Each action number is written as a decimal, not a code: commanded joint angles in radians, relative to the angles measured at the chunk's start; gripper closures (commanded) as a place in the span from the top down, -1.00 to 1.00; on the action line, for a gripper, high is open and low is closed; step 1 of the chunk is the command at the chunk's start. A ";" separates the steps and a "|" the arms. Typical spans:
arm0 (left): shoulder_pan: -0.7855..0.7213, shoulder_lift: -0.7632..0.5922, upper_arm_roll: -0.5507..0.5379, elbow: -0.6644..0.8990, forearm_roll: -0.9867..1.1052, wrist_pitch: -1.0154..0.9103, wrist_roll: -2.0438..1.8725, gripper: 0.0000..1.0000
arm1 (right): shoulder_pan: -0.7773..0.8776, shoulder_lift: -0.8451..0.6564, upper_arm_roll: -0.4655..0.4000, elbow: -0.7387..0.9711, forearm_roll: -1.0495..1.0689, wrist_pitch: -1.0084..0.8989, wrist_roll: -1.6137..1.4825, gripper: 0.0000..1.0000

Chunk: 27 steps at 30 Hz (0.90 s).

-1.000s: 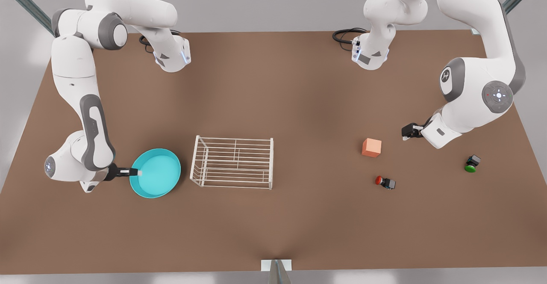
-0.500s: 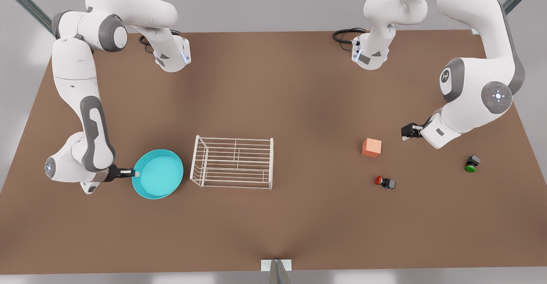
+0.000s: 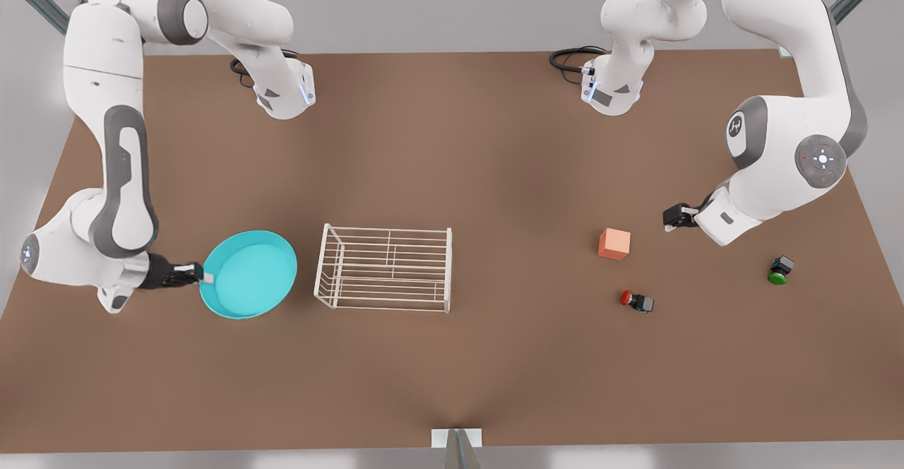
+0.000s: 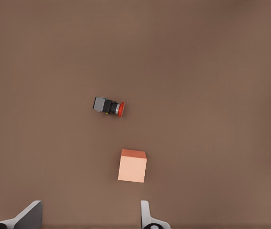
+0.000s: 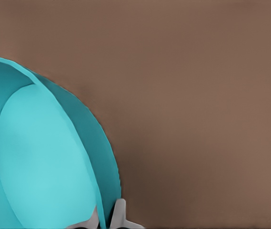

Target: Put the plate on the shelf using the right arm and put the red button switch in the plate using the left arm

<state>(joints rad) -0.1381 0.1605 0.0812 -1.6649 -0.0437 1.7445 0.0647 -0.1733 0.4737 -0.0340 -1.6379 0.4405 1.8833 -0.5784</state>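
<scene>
The plate [image 3: 247,274] hangs clamped by its rim in the right gripper [image 3: 201,273], near the table's [image 3: 452,384] edge at the front view's left, tilted and, by its larger look, lifted off the surface; in the right wrist view the two fingertips [image 5: 120,214] pinch the turquoise wall from both sides. The shelf [image 3: 385,268] stands just beside it toward the table's middle, its bars bare. Judging from this, the step in hand is the carry: the dish is almost as wide as the rack, so it should go up higher than the top bars, travel across until centred, be levelled, and only then be lowered and let go, lest the rim catch a side wire or the dish slide off the thin bars. The red button switch [image 3: 635,301] lies on its side well apart, toward the edge at the front view's right, near the orange cube [image 3: 614,244], with the green-capped switch [image 3: 779,271] farther out. The left gripper [image 3: 671,218] waits above the table beyond the cube, its fingers [image 4: 30,215] spread wide and holding nothing. Against the earlier frames, the plate has risen and drifted slightly away from the shelf, and the right arm's elbow has swung outward; the left arm and the small things have not moved.
</scene>
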 commanded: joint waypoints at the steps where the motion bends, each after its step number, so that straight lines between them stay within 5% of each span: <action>1: 0.000 -0.001 0.000 0.001 0.001 0.000 -0.002 1.00 | 0.011 -0.044 0.002 0.000 -0.011 -0.148 0.012 -0.64; 12: 0.000 -0.001 0.000 0.001 0.002 0.000 0.000 1.00 | 0.213 -0.113 0.003 0.053 0.017 -0.217 0.270 -0.64; 27: 0.002 -0.001 0.002 -0.006 0.002 0.000 0.000 1.00 | 0.405 0.106 0.002 0.182 0.121 -0.084 0.493 -0.62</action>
<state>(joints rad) -0.1366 0.1605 0.0827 -1.6707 -0.0427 1.7445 0.0650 0.2285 0.5777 -0.0325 -1.4567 0.5431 1.7614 -0.2928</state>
